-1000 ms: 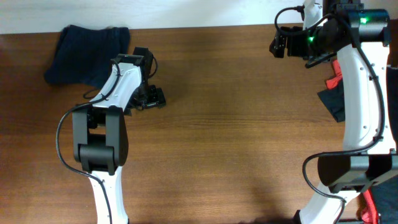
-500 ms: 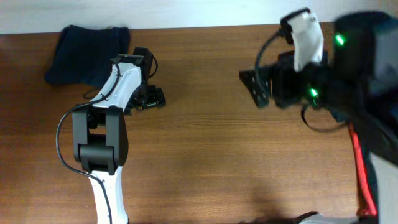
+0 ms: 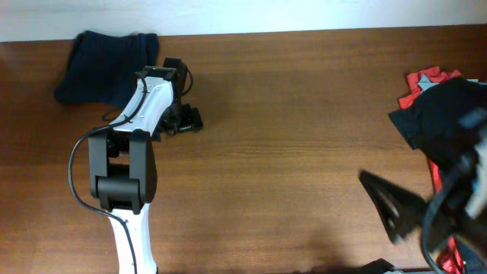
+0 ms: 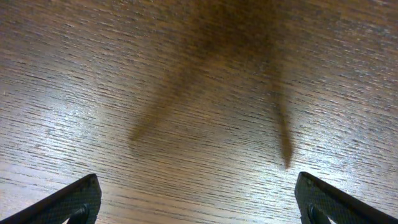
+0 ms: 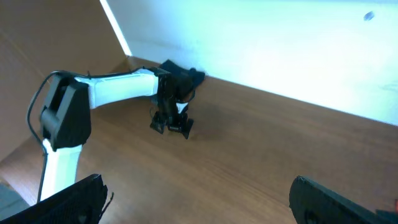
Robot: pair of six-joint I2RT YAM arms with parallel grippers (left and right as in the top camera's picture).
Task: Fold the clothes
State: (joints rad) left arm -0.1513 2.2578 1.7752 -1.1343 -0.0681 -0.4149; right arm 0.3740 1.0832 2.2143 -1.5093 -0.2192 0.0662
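The dark navy shorts (image 3: 106, 65) lie bunched at the table's back left corner. They also show small and far off in the right wrist view (image 5: 181, 76). My left gripper (image 3: 183, 122) hangs open and empty just right of the shorts, over bare wood. Its wrist view shows only wood grain between its spread fingers (image 4: 199, 202). My right gripper (image 3: 392, 209) is raised close to the overhead camera at the front right and looks blurred. It is open and empty (image 5: 199, 202) and faces across the table toward the left arm (image 5: 118, 87).
A black shirt (image 3: 441, 114) lies on a red garment (image 3: 422, 80) at the table's right edge. A white wall runs along the table's far edge (image 3: 243, 15). The brown wooden tabletop (image 3: 289, 137) spans the middle.
The right arm swung from the back right corner toward the front right, rising close to the overhead camera and uncovering the black shirt. The left arm and the shorts have not moved.
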